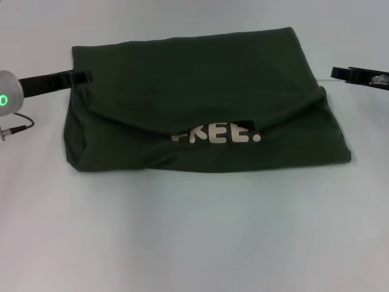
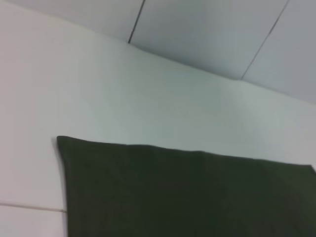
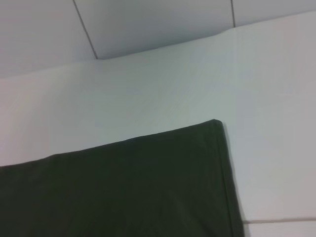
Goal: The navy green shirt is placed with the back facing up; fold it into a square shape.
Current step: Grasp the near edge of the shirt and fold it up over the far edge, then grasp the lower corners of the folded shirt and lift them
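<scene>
2 grippers: both off the cloth, 1 at each side of the shirt
Shirt: navy green shirt [image 1: 200,97] lies in the middle of the white table [image 1: 194,237]; already doubled over, the far part folded toward the robot so its edge sags in a curve across the near layer; cream letters [image 1: 216,135] peek out under that edge, partly covered
Shape so far: wider than deep, a rough rectangle rather than a square; near corners rounded and puffy; my reading is that at least 1 more fold is owed
Left gripper: left gripper [image 1: 82,76] sits just at the shirt's far-left edge, well above the table; fingers seen edge-on as 1 dark bar, so whether spread or closed I cannot tell; holds nothing that I can see
Right gripper: right gripper [image 1: 340,73] hangs a little way off the right edge, apart from the cloth; finger state likewise cannot tell
Wrist views: left shows both far corners of the shirt lying flat, right only 1, no fingers in sight
Risk 1: sagging top edge is loose; a pinch of only the upper layer would peel the fold open rather than carry both layers
Risk 2: uneven lift by the 2 arms would skew the edges and leave a lopsided result
Risk 3: dragging across the smooth table could bunch the lower layer and slide the whole bundle
</scene>
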`<state>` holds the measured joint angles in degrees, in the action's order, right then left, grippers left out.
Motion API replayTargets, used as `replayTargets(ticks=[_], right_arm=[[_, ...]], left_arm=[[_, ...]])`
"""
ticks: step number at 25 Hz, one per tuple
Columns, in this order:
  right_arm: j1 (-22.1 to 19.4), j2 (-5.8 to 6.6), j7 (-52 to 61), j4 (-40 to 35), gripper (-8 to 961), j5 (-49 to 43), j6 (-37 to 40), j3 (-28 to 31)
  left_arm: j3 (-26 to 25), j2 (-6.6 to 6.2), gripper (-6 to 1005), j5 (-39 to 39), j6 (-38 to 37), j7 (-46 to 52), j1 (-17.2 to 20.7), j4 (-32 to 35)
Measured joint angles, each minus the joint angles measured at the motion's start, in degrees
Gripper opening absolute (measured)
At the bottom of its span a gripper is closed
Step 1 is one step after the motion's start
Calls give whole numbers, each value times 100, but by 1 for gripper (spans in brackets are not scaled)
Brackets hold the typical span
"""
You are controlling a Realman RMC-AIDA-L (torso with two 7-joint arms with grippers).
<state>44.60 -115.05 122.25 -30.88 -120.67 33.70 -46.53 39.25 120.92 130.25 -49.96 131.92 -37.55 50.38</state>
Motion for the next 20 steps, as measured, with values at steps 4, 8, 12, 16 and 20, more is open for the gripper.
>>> replayTargets(ticks=[4,8,12,16,20], right_arm=[[-94,80,24,-76,434,1,333,158],[-296,91,26,-374,631,0,942,376],[-542,78,27,-631,798,0,1545,607],[-748,75,24,-749,931,1,2041,772],[-839,82,-6,-765,930,3,2275,921]], left_arm=[[-4,-5,558,-176,-129,67,129,58],[-14,-66,740,-360,-493,132,292,78],[-202,-169,784,-647,-1237,135,528,98],[-580,-279,781,-696,-1999,231,667,-122],[-648,-364,779,-696,-2117,313,733,-629]])
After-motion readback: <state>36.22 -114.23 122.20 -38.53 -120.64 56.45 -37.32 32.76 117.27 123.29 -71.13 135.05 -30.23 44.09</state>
